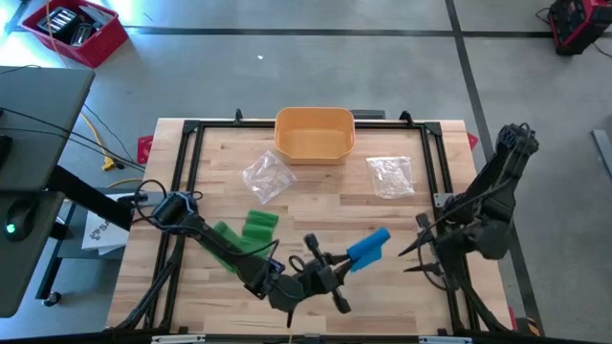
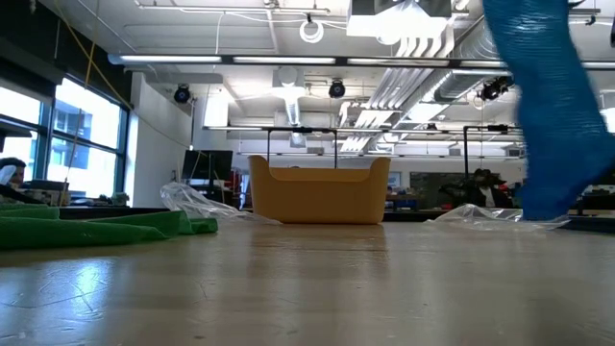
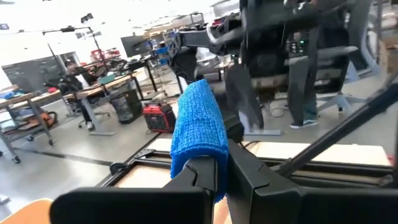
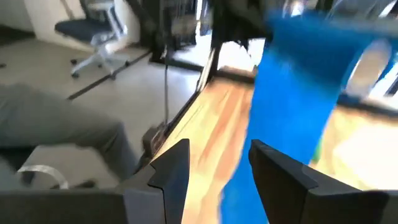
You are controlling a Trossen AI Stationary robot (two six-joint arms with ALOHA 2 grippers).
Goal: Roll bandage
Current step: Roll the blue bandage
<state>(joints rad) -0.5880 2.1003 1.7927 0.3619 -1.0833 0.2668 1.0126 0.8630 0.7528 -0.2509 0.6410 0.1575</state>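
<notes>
Left gripper point(image 3: 221, 180) clenched on end of blue bandage point(image 1: 369, 247), strip sticking out beyond jaws. Right gripper point(image 4: 217, 168) spread, holding nothing, bandage just ahead.

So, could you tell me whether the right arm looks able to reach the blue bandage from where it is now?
Probably yes: the right tool is open, with bare table between it and the blue bandage.
</notes>
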